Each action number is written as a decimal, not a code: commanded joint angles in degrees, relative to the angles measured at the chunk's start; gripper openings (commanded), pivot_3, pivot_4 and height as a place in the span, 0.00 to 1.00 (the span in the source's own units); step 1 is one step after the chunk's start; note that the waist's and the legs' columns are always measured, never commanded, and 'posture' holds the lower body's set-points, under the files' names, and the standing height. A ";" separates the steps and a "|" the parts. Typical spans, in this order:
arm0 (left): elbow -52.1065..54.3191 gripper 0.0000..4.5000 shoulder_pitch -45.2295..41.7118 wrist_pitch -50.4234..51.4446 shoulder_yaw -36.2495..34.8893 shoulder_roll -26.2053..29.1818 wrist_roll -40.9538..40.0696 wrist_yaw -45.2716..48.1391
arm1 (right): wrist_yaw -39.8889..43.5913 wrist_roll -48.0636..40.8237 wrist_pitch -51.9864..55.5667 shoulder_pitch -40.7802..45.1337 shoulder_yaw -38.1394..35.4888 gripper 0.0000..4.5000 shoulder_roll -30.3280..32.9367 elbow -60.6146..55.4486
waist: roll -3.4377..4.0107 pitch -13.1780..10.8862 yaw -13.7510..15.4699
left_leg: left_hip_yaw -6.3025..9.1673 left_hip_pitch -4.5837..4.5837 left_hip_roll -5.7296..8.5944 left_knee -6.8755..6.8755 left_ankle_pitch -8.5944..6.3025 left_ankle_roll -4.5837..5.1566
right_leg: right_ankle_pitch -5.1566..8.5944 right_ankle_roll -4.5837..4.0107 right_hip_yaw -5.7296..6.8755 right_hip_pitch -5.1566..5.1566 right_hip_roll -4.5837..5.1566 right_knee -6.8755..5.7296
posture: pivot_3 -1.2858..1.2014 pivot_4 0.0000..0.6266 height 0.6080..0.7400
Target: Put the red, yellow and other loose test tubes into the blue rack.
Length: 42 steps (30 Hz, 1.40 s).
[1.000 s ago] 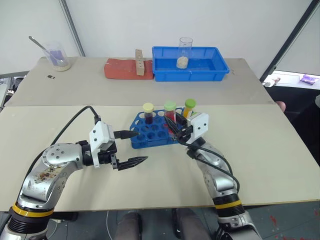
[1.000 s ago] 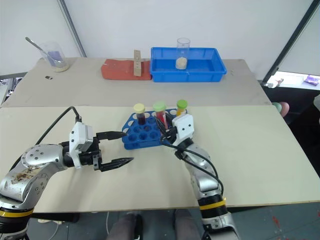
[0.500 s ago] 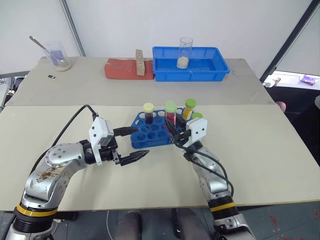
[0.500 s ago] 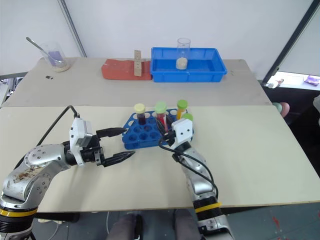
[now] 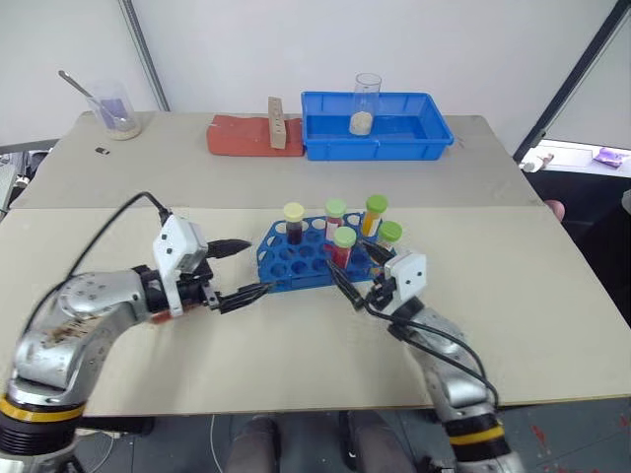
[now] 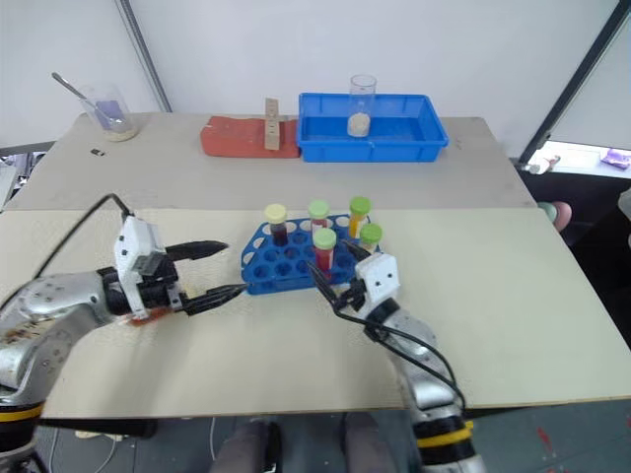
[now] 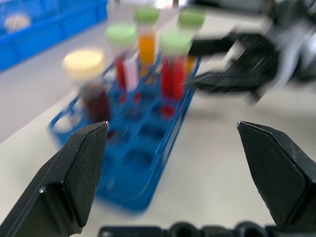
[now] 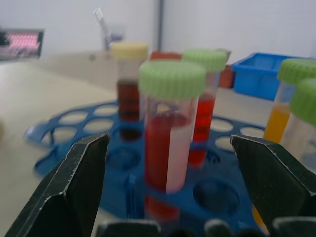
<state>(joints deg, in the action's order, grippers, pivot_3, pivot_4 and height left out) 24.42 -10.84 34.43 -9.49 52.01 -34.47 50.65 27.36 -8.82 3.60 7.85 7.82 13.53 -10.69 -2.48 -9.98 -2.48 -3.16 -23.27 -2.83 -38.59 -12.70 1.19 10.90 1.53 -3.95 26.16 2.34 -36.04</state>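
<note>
Five capped test tubes stand upright in the blue rack (image 5: pixel 314 254) at table centre; the red tube (image 5: pixel 342 246) sits nearest the right gripper (image 5: pixel 360 284), whose fingers gape wide and empty at the rack's five o'clock. The left gripper (image 5: pixel 242 268), equally wide and empty, hangs at its nine o'clock. The likely risk: a careless swing from either arm clips a cap and tips the rack. Bare tabletop (image 5: pixel 552 296) lies open toward three and six o'clock; the blue bin (image 5: pixel 380 138) stands well apart at twelve.
</note>
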 commanded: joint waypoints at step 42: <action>-35.83 0.94 -28.62 -6.59 32.67 8.34 38.15 29.62 | 21.88 -43.62 39.37 6.30 -6.33 0.98 28.94 -31.70 | -0.14 -0.05 1.67 | -0.01 -0.06 0.00 0.10 0.01 0.01 | 0.11 -0.04 0.03 0.05 -0.09 -0.03 | 0.52 0.24 1.00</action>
<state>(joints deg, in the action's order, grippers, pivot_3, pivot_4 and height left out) -10.67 -38.28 29.17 22.77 60.35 2.32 79.45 49.60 -50.87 42.84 14.36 3.20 41.88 -40.48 -2.62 -10.02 -0.80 -3.18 -23.32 -2.83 -38.53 -12.69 1.20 11.00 1.49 -3.93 26.20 2.26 -36.08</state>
